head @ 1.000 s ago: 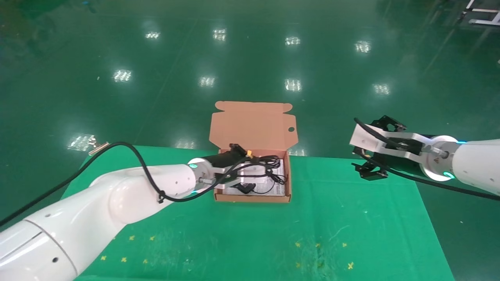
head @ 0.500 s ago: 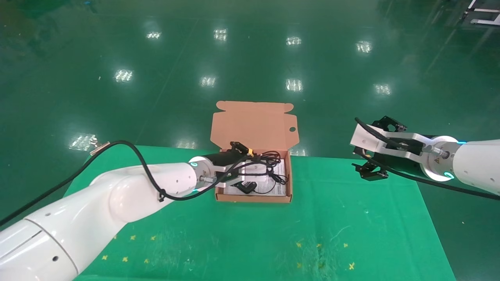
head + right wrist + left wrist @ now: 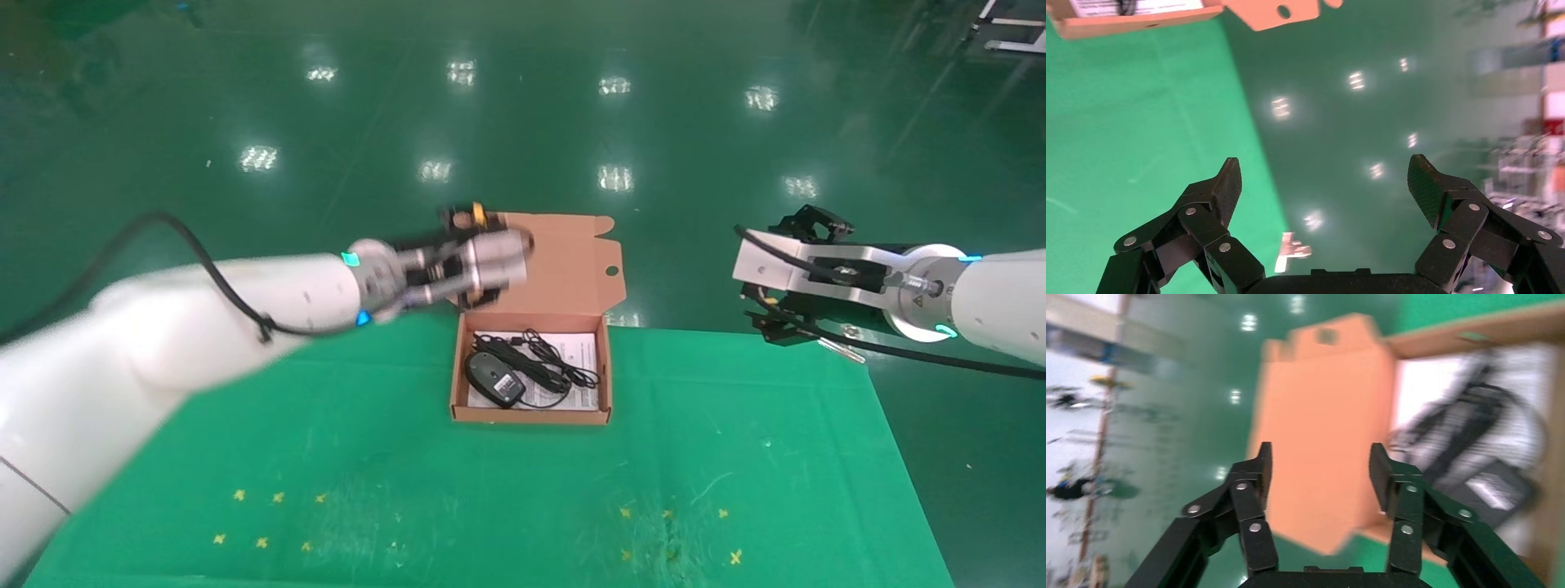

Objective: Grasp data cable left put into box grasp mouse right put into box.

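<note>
Your left arm smeared by motion in head view; left wrist view smeared too, box contents hard to read there. Data cable and mouse cord tangle together; you cannot tell bundle from cord.

Box [image 3: 529,416] sits on green table [image 3: 507,506], flap lid [image 3: 564,265] folded back. Inside, on white sheet [image 3: 584,359]: mouse [image 3: 493,378] at left side, dark cabling [image 3: 543,367] beside it.

Left gripper [image 3: 1318,471] above box's far-left corner, fingers spread, holding nothing. Right gripper [image 3: 1324,187] off table's far-right edge, fingers wide apart, empty.
</note>
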Controlling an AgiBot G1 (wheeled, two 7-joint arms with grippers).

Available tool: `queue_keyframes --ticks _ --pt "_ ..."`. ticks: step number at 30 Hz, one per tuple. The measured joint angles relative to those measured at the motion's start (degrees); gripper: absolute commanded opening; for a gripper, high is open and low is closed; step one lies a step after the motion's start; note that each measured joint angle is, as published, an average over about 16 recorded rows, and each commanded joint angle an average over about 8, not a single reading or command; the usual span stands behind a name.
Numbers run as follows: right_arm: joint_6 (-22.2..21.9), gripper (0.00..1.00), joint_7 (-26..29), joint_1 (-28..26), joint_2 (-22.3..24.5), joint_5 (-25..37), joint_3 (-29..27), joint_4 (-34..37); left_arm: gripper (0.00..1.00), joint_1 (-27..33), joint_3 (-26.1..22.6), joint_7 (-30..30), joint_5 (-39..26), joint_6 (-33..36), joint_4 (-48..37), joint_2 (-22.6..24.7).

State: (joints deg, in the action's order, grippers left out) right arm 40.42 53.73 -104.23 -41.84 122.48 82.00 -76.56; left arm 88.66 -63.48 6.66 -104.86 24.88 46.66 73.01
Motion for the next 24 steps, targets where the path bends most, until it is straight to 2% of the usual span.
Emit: queue_keyframes --ticks 5,10,24 --pt "2.67 1.0 -1.58 -1.13 -0.69 -0.15 -0.77 -0.28 1.0 0.97 1.57 2.54 0.71 1.52 1.96 -1.96" --pt "5.76 1.0 -3.58 -0.2 -0.87 -3.06 -3.37 -0.33 1.0 0.09 3.8 3.58 3.15 4.4 3.79 -4.04" --pt "14.78 1.0 -12.24 8.95 0.72 -19.91 -17.09 0.27 1.0 -5.96 13.67 3.89 16.55 17.2 9.16 -11.8"
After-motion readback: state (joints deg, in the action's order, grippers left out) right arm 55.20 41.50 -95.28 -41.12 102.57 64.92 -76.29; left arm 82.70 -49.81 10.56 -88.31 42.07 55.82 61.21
